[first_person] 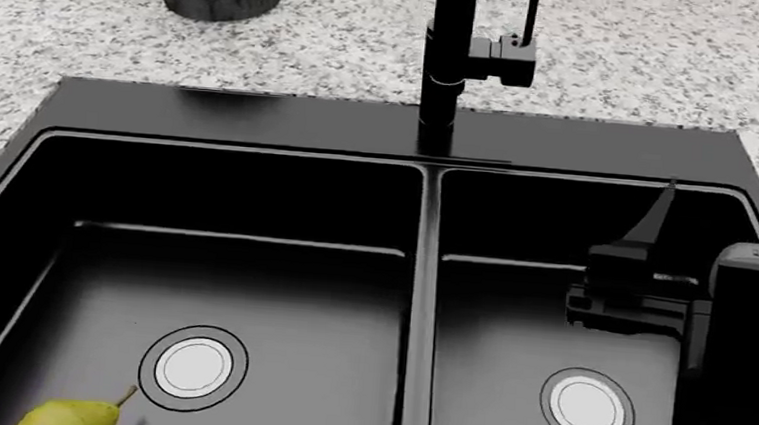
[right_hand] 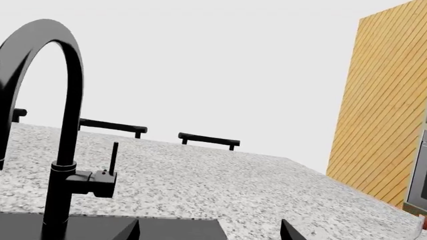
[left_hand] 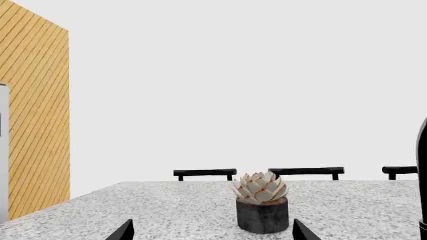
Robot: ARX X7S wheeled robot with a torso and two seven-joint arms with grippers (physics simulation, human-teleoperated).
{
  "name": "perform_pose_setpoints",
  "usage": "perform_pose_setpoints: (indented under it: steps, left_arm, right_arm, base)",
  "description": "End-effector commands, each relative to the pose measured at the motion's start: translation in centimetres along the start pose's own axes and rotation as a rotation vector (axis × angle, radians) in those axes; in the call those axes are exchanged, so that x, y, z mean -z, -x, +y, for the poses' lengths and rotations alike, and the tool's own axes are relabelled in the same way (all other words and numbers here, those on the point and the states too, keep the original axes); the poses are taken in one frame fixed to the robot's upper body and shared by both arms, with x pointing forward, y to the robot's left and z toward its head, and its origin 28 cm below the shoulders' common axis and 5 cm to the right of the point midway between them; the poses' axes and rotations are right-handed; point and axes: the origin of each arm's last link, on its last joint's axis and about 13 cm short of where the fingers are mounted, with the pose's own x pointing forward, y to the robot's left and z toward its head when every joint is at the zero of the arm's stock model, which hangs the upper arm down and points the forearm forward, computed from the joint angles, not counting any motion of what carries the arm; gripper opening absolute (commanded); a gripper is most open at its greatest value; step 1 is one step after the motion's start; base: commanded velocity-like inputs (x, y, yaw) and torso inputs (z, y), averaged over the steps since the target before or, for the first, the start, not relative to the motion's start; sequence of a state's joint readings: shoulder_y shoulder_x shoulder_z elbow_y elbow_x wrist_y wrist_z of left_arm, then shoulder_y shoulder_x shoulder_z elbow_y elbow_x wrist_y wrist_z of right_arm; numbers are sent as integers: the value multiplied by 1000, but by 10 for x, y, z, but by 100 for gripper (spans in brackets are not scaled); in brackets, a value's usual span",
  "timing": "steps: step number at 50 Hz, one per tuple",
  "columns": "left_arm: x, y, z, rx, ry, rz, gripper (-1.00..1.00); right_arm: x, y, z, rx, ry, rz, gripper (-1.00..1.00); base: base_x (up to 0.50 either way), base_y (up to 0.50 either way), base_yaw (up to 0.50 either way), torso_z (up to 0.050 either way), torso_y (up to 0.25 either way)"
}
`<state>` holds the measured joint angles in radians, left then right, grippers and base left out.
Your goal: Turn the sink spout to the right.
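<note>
Speckled surface (first_person: 631, 60) carries the sink (first_person: 425, 141); its spout (first_person: 448, 37) is cut off above, both grippers' fingers (right_hand: 130, 231) open, empty.

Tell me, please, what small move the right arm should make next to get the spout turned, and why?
Probably bring the right gripper forward and toward the sink spout. It hovers over the right basin of the sink, apart from the tube and holding nothing, with its fingers spread in the right wrist view. The spout stands behind the centre divider, untouched, so contact has to come before any push.
</note>
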<state>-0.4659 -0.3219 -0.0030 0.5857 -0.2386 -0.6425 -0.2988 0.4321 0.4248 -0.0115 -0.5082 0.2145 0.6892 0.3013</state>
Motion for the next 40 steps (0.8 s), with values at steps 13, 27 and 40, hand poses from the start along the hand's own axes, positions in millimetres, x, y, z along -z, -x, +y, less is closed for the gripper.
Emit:
perform_pose_setpoints:
  steps: [13,27,40]
  left_arm:
    - [1,0,-1,8,6,1,100]
    - [0,0,-2,11,5,3,100]
    - [1,-1,-3,9,-3,8,100]
  right_arm:
    - [3,0,1,6,-6,13,100]
    - [5,1,-1,21,-9,25,100]
    - [2,1,-2,22,-8,22,100]
  base:
    - [183,35,0,0,1]
    - [8,0,0,0,0]
    - [0,0,0,0,0]
